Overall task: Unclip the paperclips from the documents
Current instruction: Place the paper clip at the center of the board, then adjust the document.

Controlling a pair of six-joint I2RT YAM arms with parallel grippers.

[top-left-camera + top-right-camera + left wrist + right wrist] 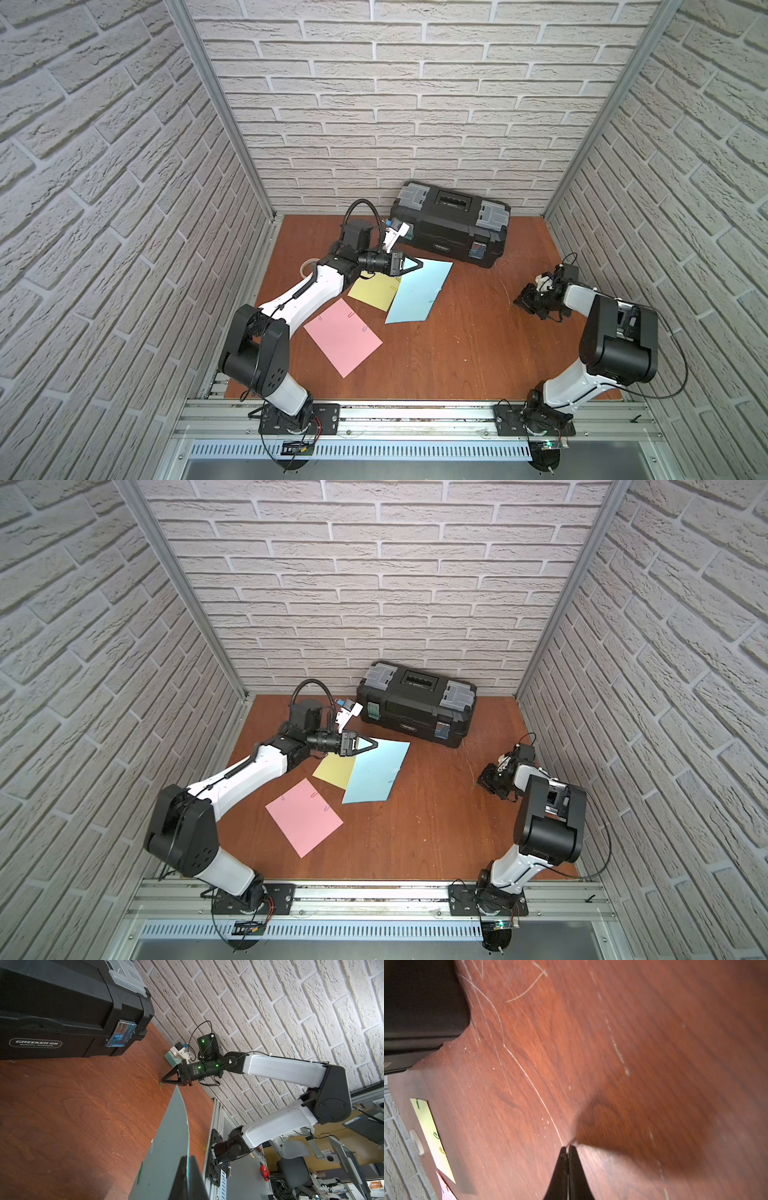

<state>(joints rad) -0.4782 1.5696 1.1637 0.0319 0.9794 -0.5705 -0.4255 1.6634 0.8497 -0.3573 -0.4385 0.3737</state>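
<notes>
**A:** Why is the left gripper (419, 264) clamped on a corner of the blue sheet (415, 297), just in front of the toolbox (451, 224)?

**B:** Probably to anchor it. That corner is held high above the table, I'd guess so the paper can't slide while its clips (432, 296) get tugged off.

The right gripper (568, 1148) is low over the table (457, 353), past the toolbox's end and well away from the sheets. Its jaws are pressed together with a sliver of wire, looks like a paperclip (571, 1142), poking out at the tips.

**A:** And the other sheets?

**B:** The yellow sheet (372, 293) is partly hidden by the raised blue one. The pink sheet (343, 336) lies flat, farther out from the toolbox, and both have clips on them.

**A:** Any writing?

**B:** Just the toolbox label (35, 1043): "GREENER", with "QUALITY GARANTIE" underneath.
</notes>
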